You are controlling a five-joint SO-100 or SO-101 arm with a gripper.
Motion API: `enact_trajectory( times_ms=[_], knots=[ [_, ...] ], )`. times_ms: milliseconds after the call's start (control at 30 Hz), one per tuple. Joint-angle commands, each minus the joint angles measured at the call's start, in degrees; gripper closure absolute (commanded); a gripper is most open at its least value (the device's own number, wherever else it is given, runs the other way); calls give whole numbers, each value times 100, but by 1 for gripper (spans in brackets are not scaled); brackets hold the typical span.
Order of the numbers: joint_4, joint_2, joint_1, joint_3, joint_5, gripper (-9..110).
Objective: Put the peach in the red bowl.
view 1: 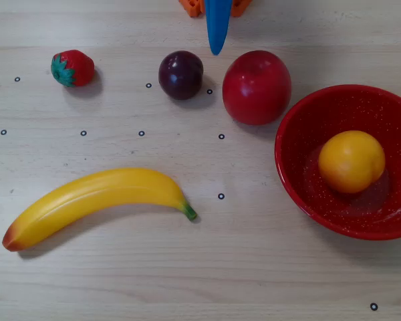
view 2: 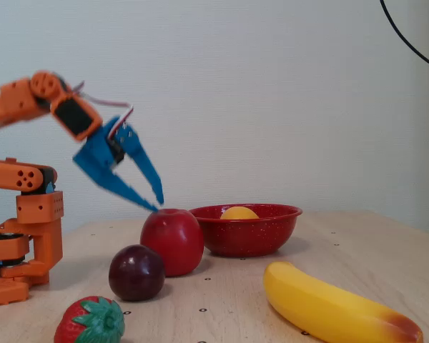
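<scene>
The orange-yellow peach (view 1: 351,161) lies inside the red speckled bowl (view 1: 301,120) at the right of the overhead view. In the fixed view only the peach's top (view 2: 239,212) shows above the bowl's rim (view 2: 272,229). My blue gripper (view 2: 156,202) hangs in the air above and behind the red apple, left of the bowl, with its jaws slightly apart and nothing between them. In the overhead view only a blue fingertip (view 1: 217,37) shows at the top edge.
A red apple (view 1: 256,87) sits just left of the bowl, a dark plum (view 1: 181,75) left of that, a strawberry (view 1: 72,68) at far left. A long yellow banana (view 1: 97,200) lies in front. The orange arm base (view 2: 21,236) stands at the fixed view's left.
</scene>
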Motion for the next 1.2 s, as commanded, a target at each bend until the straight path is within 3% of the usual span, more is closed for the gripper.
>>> enact_trajectory(
  times_ms=[0, 333, 567, 1167],
  knots=[
    [-396, 703, 26, 527, 26, 101],
    [-1995, 1723, 62, 2795, -580, 101],
    [-1512, 1723, 299, 2795, -1301, 101],
    [-1389, 1714, 290, 2795, -1371, 101]
  ],
)
